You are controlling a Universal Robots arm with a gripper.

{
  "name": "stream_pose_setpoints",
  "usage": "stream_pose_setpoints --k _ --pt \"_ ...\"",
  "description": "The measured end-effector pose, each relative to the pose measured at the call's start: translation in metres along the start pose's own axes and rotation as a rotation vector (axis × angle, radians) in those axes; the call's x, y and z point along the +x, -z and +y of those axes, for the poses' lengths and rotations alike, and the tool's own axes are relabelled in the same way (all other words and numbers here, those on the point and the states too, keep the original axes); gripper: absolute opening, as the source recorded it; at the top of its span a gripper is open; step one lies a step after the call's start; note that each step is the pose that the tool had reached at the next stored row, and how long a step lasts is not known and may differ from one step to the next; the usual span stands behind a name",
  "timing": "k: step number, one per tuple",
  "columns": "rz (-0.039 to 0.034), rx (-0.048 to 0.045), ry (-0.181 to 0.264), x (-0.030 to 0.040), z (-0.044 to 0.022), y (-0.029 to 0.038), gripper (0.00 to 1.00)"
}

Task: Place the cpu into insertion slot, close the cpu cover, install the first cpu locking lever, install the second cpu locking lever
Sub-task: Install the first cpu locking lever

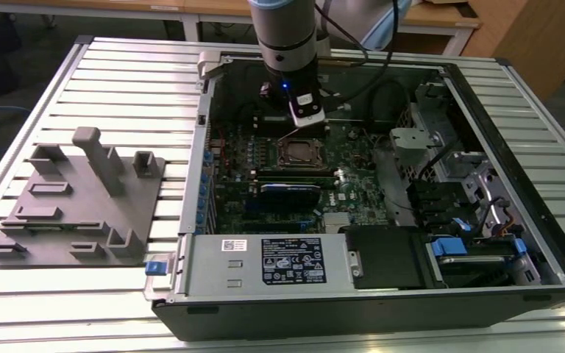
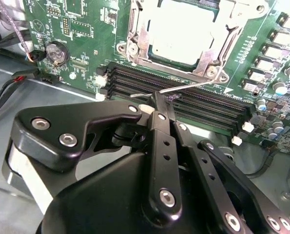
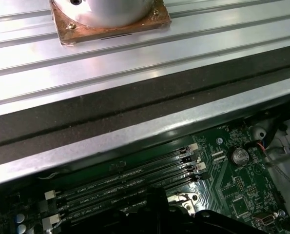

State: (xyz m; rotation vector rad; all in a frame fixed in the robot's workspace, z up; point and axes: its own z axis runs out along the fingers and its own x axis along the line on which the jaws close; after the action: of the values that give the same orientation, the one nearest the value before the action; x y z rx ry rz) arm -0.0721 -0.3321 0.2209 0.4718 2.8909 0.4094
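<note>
One locking lever (image 2: 198, 85) in hand's (image 2: 164, 101) grip

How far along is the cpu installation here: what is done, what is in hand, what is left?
Done: the cpu sits in the insertion slot, with the cpu cover lying flat over it. In hand: the pincer is shut on a thin locking lever. Left: that lever looks not latched down yet; whether the other lever is locked cannot be told.
</note>
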Motion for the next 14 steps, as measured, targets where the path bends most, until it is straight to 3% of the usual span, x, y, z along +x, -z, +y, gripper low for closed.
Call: stream_pose_setpoints --k 7,14 --pt "-0.0001 -0.0002 0.0 0.0001 -0.0004 -0.0017 0.1" --pt "-0.0001 0.0002 0.0 -0.0024 -0.0019 -0.0105 0.1"
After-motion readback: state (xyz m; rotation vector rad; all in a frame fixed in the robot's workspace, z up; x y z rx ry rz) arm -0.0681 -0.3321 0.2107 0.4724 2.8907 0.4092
